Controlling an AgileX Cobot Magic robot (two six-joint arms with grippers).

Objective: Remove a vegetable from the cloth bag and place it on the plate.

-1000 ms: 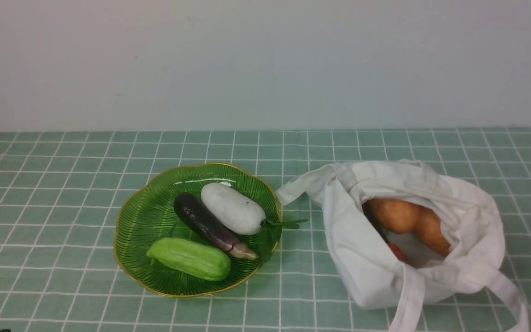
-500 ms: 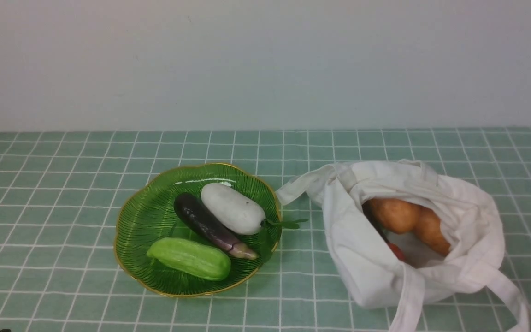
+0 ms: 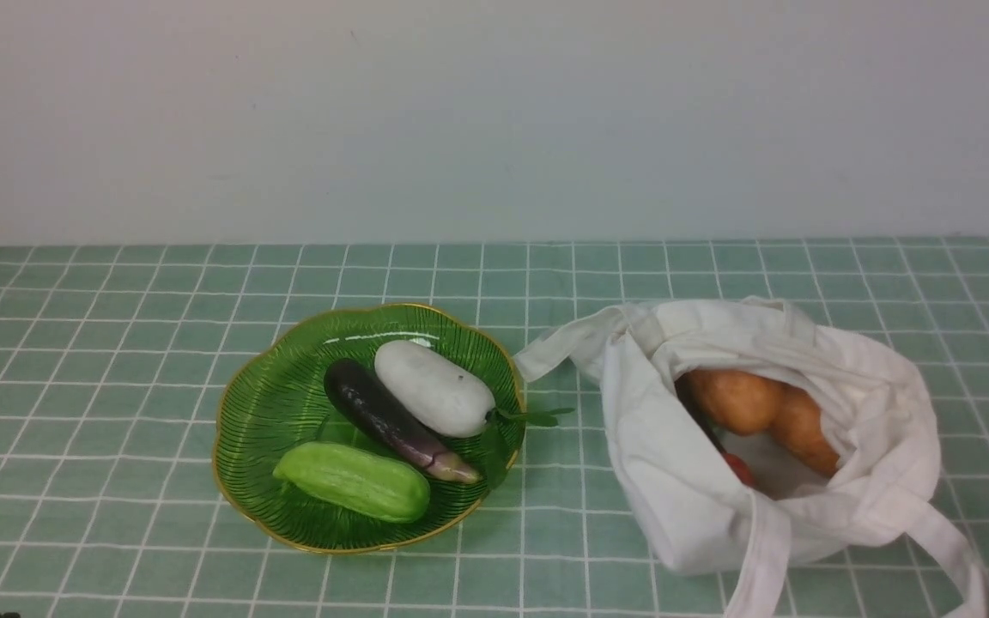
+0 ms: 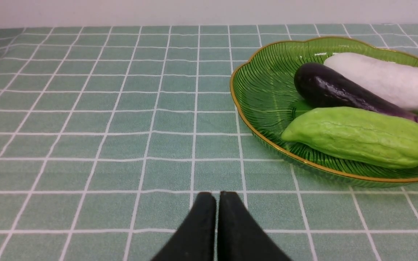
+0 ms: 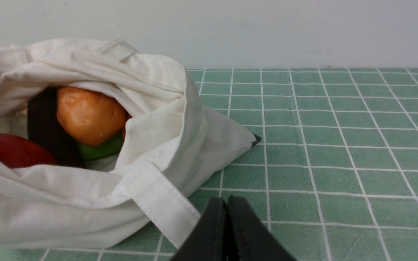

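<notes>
left gripper (image 4: 216, 197): two matte black jaws, flat-sided, tapering to blunt rounded tips, bottom centre of the left wrist frame | right gripper (image 5: 227, 201): same matte black pair, plain faces, bottom centre of the right wrist frame | no cables, screws or markings showing on either

The dark right gripper (image 5: 226, 206) has slipped out of the front view's lower-right corner — gone from there.

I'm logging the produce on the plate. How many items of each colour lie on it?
Dark purple: 1, the eggplant
White: 1, the radish
Light green: 1, the cucumber
Total: 3 on the plate
</notes>
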